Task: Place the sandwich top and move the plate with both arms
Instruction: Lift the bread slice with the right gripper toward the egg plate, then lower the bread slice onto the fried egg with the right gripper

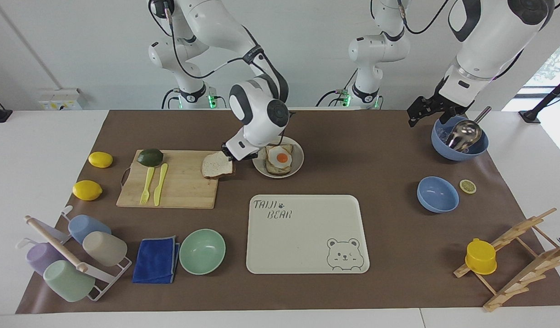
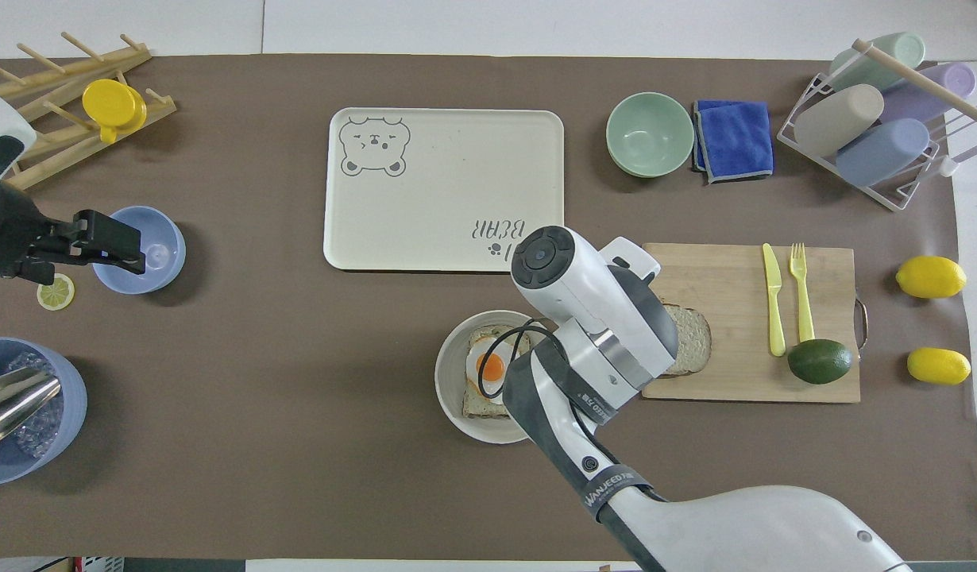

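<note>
Facing view: the right gripper (image 1: 233, 154) has the sandwich top (image 1: 217, 166) pinched at one edge, over the end of the cutting board (image 1: 170, 180) beside the plate (image 1: 296, 155).

Its fingers are closed on the slice, which tilts with the gripped edge raised and the rest angled down toward the board. The slice's long axis runs roughly along the table toward the plate, rounded end pointing away from it. To do this step well, I would lift until the low edge clears the plate's rim, carry it over the egg toast (image 1: 279, 159), level it, square it to the toast, then release low. The left gripper (image 1: 425, 111) waits, jaws apart, above the small empty blue bowl.
</note>
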Available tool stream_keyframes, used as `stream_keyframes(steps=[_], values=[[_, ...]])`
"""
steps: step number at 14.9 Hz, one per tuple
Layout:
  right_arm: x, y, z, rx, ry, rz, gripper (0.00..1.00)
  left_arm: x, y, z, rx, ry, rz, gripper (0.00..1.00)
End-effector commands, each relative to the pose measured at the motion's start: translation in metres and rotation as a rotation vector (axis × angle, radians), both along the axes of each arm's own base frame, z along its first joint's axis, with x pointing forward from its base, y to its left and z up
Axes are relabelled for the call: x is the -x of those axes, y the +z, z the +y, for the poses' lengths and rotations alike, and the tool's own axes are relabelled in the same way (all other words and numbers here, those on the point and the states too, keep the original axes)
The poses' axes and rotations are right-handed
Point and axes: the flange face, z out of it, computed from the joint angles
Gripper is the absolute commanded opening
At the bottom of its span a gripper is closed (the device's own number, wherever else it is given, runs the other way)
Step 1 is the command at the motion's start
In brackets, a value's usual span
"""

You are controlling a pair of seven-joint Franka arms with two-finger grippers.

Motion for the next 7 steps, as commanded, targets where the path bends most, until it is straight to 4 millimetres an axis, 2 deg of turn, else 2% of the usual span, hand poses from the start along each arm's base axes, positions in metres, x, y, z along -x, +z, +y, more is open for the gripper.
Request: stream_keyframes(steps=[1, 2, 4, 7], values=[[-0.005, 0.025, 0.047, -0.026, 0.047, 0.013, 0.00, 0.007, 0.001, 0.003, 0.008, -0.003, -0.010, 1.00], [-0.003, 0.034, 0.059, -0.042, 0.046, 0.031, 0.00, 0.007, 0.001, 0.003, 0.008, -0.003, -0.010, 1.00], [0.009, 0.045, 0.098, -0.105, 0.076, 0.032, 0.00, 0.008, 0.001, 0.002, 0.008, -0.005, -0.009, 1.00], [0.012, 0.043, 0.119, -0.195, 0.030, -0.025, 0.00, 0.007, 0.001, 0.004, 0.008, -0.002, -0.009, 1.00]])
